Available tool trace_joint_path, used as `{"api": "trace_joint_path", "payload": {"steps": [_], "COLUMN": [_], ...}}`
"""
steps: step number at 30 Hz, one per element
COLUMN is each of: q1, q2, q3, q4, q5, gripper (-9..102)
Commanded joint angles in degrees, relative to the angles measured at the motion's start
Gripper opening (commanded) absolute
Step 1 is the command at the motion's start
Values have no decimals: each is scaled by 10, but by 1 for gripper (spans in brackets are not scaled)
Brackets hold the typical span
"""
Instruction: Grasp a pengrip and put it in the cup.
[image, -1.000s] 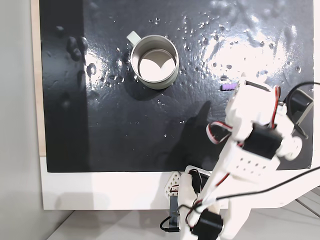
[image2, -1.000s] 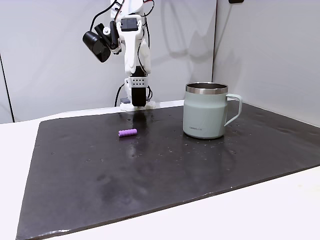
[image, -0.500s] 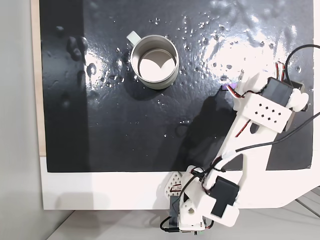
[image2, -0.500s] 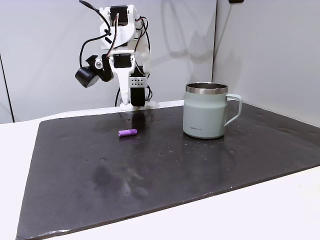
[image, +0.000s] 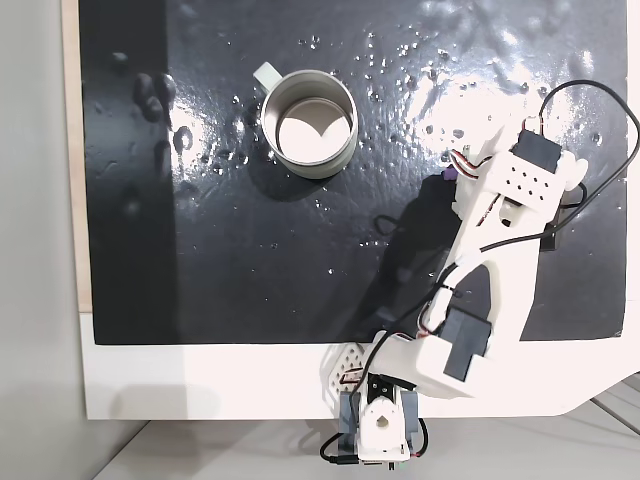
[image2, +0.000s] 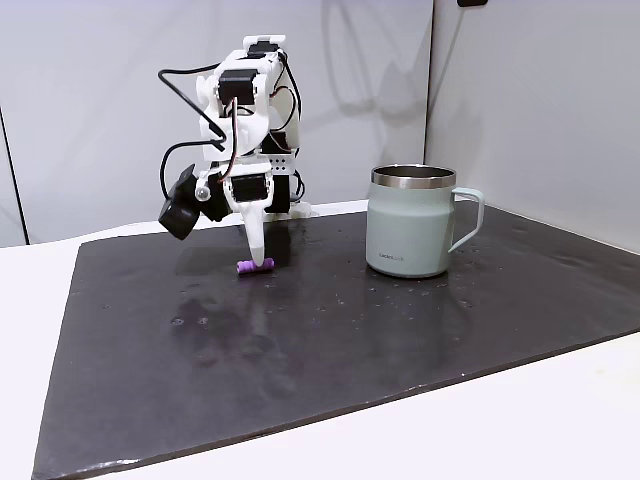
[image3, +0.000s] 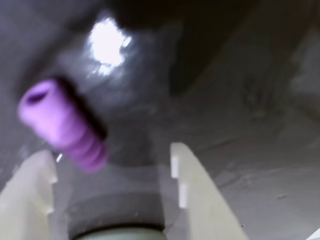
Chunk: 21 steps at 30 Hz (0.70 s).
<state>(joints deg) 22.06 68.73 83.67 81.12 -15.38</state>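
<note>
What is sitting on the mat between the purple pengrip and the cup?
Nothing visible: bare black mat lies between the tiny purple ribbed pengrip, under the open pincer, and the silvery-grey metal cup.

Purple ribbed pengrip (image3: 62, 124) lies blurred on dark surface (image3: 240, 100), just ahead of the spread hand (image3: 110, 157), nearer left finger (image3: 27, 192).

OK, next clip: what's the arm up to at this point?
The white arm is bent low over the dark mat, its tool open and tipped down right at the purple pengrip. In the wrist view the pengrip lies just ahead of the spread fingers, not yet gripped. The cup stands upright off to the side.
</note>
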Motion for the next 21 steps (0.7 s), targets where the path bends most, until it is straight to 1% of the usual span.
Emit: {"api": "trace_joint_path", "payload": {"steps": [1, 5, 10, 14, 16, 21], "q1": [17, 18, 15, 16, 17, 7], "q2": [-21, -47, -65, -72, -68, -5], "q3": [-73, -88, -88, -90, -106, -192], "q4": [4, -3, -11, -13, 1, 95], "q5": [-6, -11, -11, -12, -11, 10], "gripper": [22, 18, 1, 0, 0, 0]}}
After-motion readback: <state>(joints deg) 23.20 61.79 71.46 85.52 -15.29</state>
